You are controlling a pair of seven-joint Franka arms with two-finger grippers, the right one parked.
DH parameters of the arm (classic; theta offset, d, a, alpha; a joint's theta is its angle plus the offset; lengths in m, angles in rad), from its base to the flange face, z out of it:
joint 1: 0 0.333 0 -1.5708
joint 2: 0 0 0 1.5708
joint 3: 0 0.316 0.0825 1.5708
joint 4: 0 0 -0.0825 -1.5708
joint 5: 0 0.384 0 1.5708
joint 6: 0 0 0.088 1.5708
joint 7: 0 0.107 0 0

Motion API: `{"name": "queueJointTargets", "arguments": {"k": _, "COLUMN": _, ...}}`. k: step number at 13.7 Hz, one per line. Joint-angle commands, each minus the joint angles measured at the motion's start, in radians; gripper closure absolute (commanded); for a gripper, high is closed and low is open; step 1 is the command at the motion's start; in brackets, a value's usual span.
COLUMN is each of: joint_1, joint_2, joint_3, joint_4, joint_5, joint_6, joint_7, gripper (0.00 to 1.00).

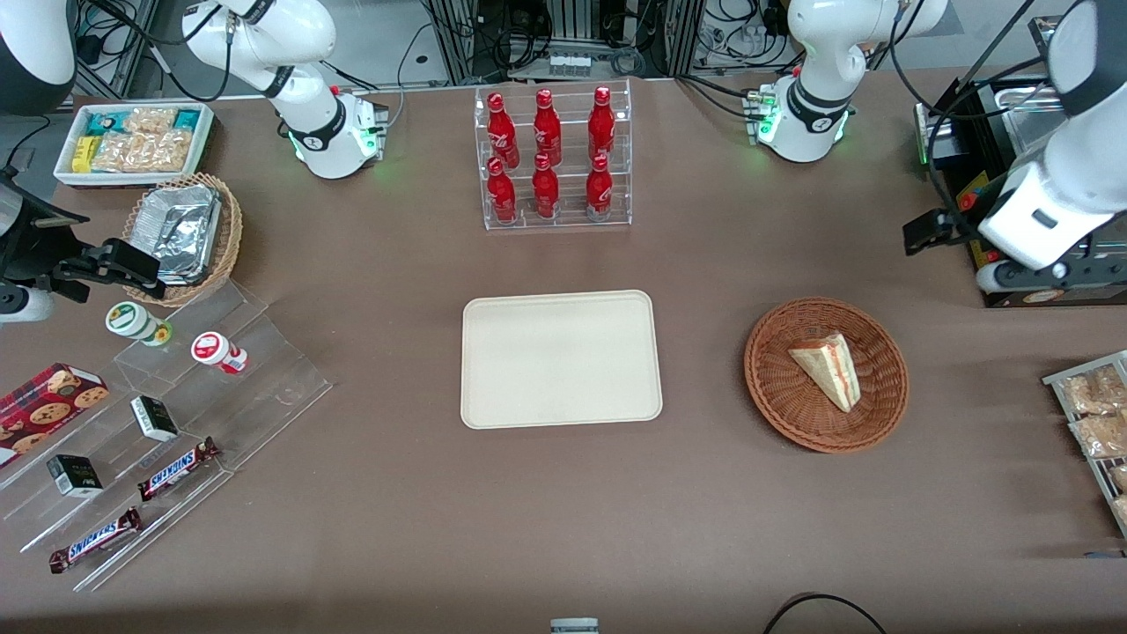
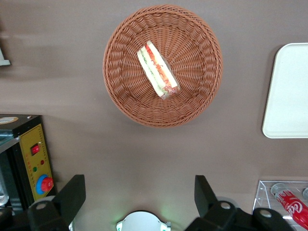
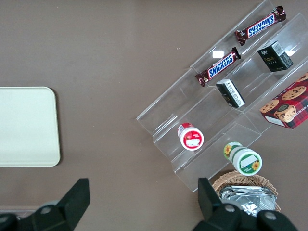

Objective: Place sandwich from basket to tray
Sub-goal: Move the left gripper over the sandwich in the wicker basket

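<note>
The sandwich [image 1: 829, 365] lies on its side in the middle of the round brown basket [image 1: 778, 396], its red and green filling stripe showing along one long edge. The basket stands on the brown table [image 1: 396, 493] beside the tray [image 1: 561, 358], toward the working arm's end and well apart from it. The tray is flat on the table at its centre, with nothing on it.

The left gripper [image 2: 139, 199] hangs high above the table, off to the side of the basket and not over it. Its two fingers [image 2: 72, 195] stand wide apart and hold nothing. In the wrist view the sandwich [image 2: 158, 70] and basket [image 2: 127, 96] sit clear of the fingers, with bare table between them.

A clear rack of red bottles [image 1: 548, 157] stands farther from the front camera than the tray. A black and yellow control box [image 2: 36, 163] with a red button sits near the gripper.
</note>
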Motion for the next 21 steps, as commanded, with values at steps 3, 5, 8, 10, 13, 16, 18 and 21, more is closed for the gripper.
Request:
{"name": "queueJointTargets", "arguments": {"k": 3, "joint_1": -0.002, "joint_2": 0.002, "joint_3": -0.002, "joint_4": -0.179, "joint_5": 0.016, "joint_6": 0.205, "joint_7": 0.009, "gripper": 0.00}}
{"name": "queueJointTargets", "arguments": {"k": 5, "joint_1": -0.002, "joint_2": 0.010, "joint_3": -0.001, "joint_4": -0.254, "joint_5": 0.016, "joint_6": 0.307, "joint_7": 0.006, "gripper": 0.00}}
{"name": "queueJointTargets", "arguments": {"k": 8, "joint_1": 0.000, "joint_2": 0.024, "joint_3": -0.001, "joint_4": -0.365, "joint_5": 0.018, "joint_6": 0.477, "joint_7": -0.003, "gripper": 0.00}}
{"name": "queueJointTargets", "arguments": {"k": 10, "joint_1": 0.000, "joint_2": 0.037, "joint_3": -0.001, "joint_4": -0.402, "joint_5": 0.016, "joint_6": 0.537, "joint_7": -0.014, "gripper": 0.00}}
{"name": "queueJointTargets", "arguments": {"k": 13, "joint_1": 0.000, "joint_2": 0.067, "joint_3": -0.001, "joint_4": -0.416, "joint_5": 0.018, "joint_6": 0.579, "joint_7": -0.109, "gripper": 0.00}}
{"name": "queueJointTargets", "arguments": {"k": 16, "joint_1": -0.005, "joint_2": 0.088, "joint_3": -0.001, "joint_4": -0.416, "joint_5": 0.018, "joint_6": 0.606, "joint_7": -0.280, "gripper": 0.00}}
{"name": "queueJointTargets", "arguments": {"k": 18, "joint_1": -0.008, "joint_2": 0.113, "joint_3": -0.002, "joint_4": -0.416, "joint_5": 0.016, "joint_6": 0.646, "joint_7": -0.447, "gripper": 0.00}}
{"name": "queueJointTargets", "arguments": {"k": 21, "joint_1": -0.017, "joint_2": 0.137, "joint_3": -0.007, "joint_4": -0.436, "joint_5": 0.018, "joint_6": 0.715, "joint_7": -0.650, "gripper": 0.00}}
